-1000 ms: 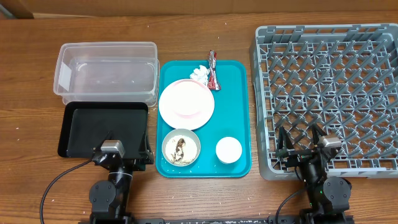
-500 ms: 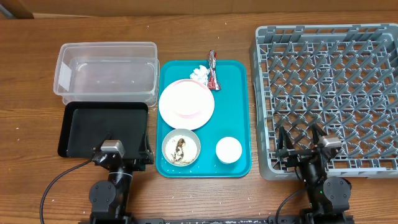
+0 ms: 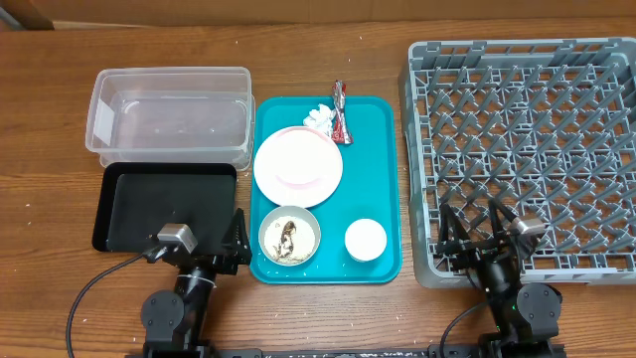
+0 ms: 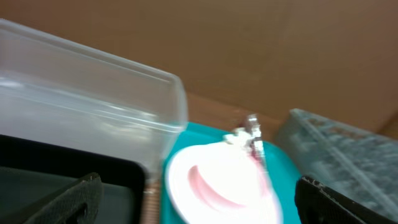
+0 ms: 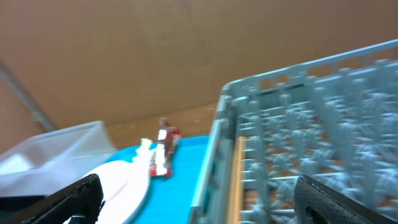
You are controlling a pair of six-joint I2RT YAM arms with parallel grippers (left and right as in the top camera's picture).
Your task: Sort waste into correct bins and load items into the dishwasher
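A teal tray (image 3: 383, 149) sits mid-counter and carries all the task's loose things. A white plate with a pinkish smear (image 3: 298, 166) lies at the tray's centre-left. Toward 12 o'clock from it, a crumpled white tissue (image 3: 319, 117) touches the plate's rim. Just beside the tissue, a red-and-silver wrapper (image 3: 341, 111) pokes over the tray's far edge. At the tray's 7 o'clock corner stands a white bowl (image 3: 289, 237) with brown food scraps in its bottom. At 5 o'clock stands a small white cup (image 3: 365, 240), apart from the bowl.

At 10 o'clock from the tray is a clear plastic tub (image 3: 169, 114), its bare floor showing through. Touching its near side, at the tray's 8 o'clock, is a shallow black bin (image 3: 164, 199) that shows only its dark floor. At 3 o'clock stands the grey dishwasher rack (image 3: 522, 129), rows of bare prongs across its grid.

The left hand (image 3: 211, 239) hovers over the black bin's near right corner, fingers spread wide, holding nothing. The right hand (image 3: 475, 231) hovers over the rack's near left corner, likewise wide and holding nothing. Both wrist views are blurred.
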